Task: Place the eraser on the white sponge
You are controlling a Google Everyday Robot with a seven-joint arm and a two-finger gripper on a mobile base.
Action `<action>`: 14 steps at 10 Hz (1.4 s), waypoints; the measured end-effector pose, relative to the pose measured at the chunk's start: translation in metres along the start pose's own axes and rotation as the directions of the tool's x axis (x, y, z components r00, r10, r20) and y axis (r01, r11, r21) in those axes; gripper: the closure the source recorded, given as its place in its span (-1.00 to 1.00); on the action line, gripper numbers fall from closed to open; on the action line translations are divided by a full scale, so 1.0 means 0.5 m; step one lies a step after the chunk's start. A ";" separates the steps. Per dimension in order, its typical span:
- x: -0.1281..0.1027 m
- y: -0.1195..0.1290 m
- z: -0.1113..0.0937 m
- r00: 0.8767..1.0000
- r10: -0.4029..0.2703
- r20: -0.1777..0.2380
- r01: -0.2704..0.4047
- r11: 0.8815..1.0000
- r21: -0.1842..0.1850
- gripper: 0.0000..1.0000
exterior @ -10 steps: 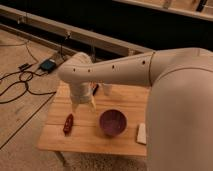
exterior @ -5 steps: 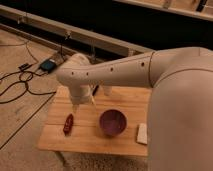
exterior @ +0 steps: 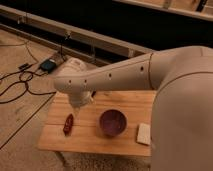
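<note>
The white sponge (exterior: 143, 134) lies flat near the front right corner of the small wooden table (exterior: 90, 140). The eraser is not in view; the arm covers the back of the table. My gripper (exterior: 78, 106) hangs down from the wrist over the left part of the table, just above and behind a slim dark-red object (exterior: 68, 123). It is far to the left of the sponge, with the purple bowl (exterior: 112, 122) between them. The gripper is empty.
My large white arm (exterior: 150, 75) spans the table's back and right side. Cables (exterior: 15, 85) and a small dark device (exterior: 48, 65) lie on the floor to the left. A dark wall with rails runs behind.
The gripper has turned somewhat; it still hangs at the same height, in the same place. The sponge and bowl have not moved.
</note>
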 end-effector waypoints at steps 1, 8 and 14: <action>0.002 0.001 0.000 0.999 -0.041 0.004 0.041 0.999 0.012 -0.30; 0.012 0.005 0.001 0.986 -0.167 0.003 0.167 0.985 0.038 -0.30; 0.012 0.006 0.001 0.986 -0.167 0.003 0.167 0.985 0.038 -0.30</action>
